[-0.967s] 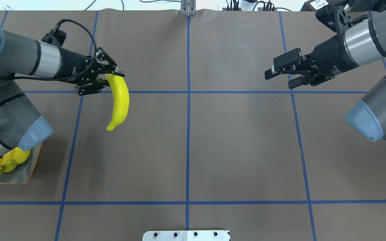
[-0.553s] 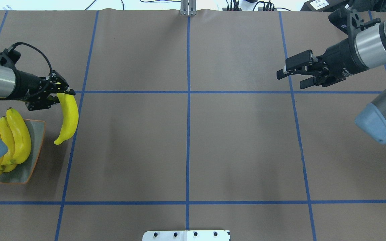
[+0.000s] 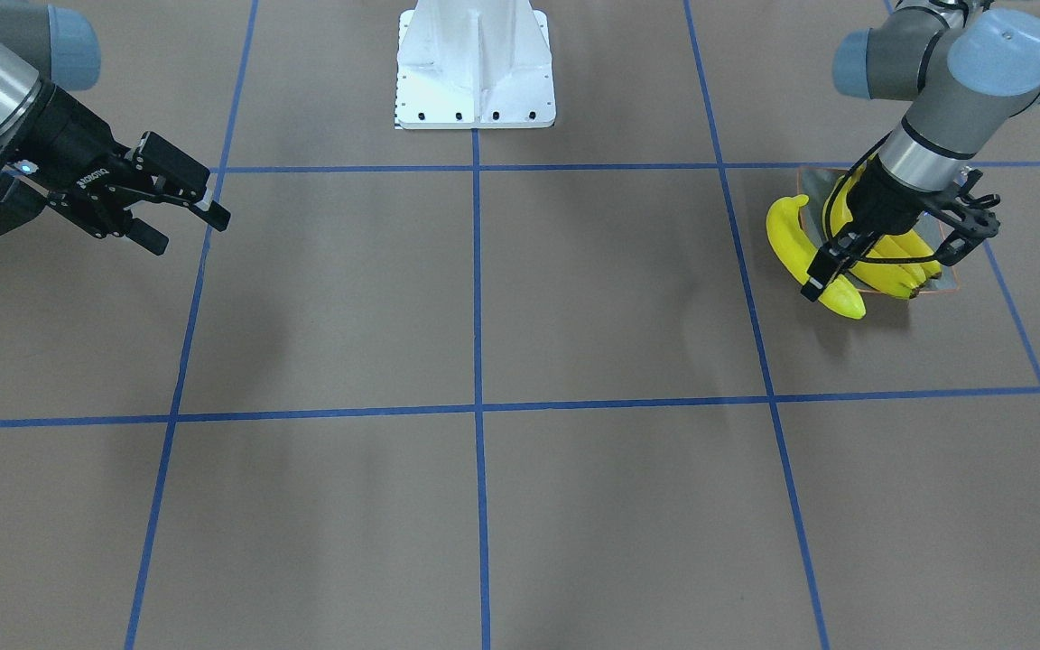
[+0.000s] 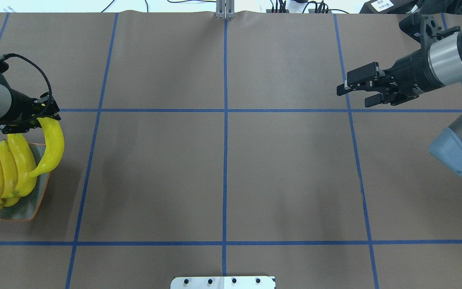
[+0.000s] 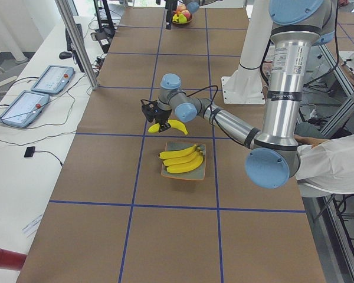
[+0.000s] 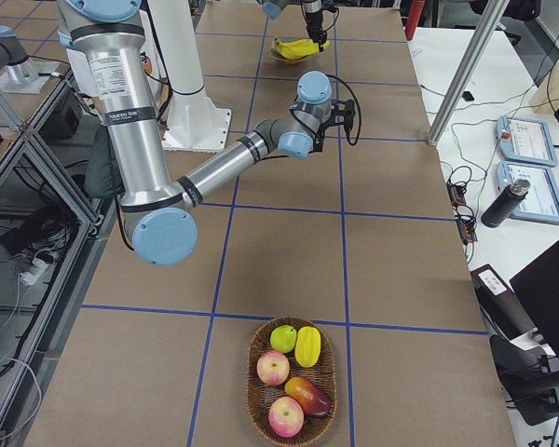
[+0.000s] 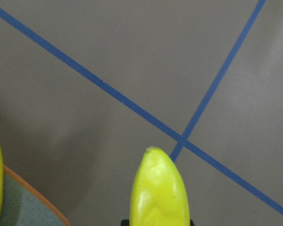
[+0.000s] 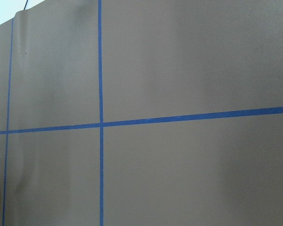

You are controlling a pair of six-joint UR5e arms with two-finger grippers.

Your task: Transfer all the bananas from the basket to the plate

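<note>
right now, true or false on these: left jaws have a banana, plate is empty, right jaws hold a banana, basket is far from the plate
1. The left gripper has its jaws shut on a banana. True.
2. The plate is empty. False: three bananas lie on it.
3. The right gripper holds a banana. False: its jaws are open and hold nothing.
4. The basket stands far from the plate. True: the exterior right view shows it at the near end and the plate at the far end.

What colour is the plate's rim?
Orange, around a grey-green plate; clearest in the overhead exterior view.
</note>
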